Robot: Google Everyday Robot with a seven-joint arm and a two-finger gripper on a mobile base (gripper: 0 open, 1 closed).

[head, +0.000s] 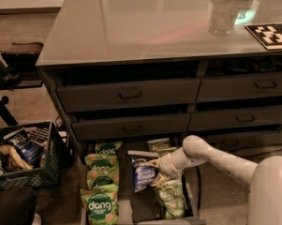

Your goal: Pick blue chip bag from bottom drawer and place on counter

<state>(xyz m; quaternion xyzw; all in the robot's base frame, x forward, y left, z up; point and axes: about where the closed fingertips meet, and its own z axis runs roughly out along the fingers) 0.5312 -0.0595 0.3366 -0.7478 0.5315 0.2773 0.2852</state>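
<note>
Camera view showed the gripper clamped on the blue chip bag above the bottom drawer, with the counter placement remaining.

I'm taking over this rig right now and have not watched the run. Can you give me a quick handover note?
The tool is down in the open bottom drawer, at the right edge of the blue chip bag; I cannot tell whether it holds the bag.
The blue chip bag lies in the drawer's middle row, between the dang bags and the pale green bags.
The bag is not on the counter.
Done: drawer open, arm at the bag.
Left: confirm the grasp, lift the bag out, set it on the counter.
</note>
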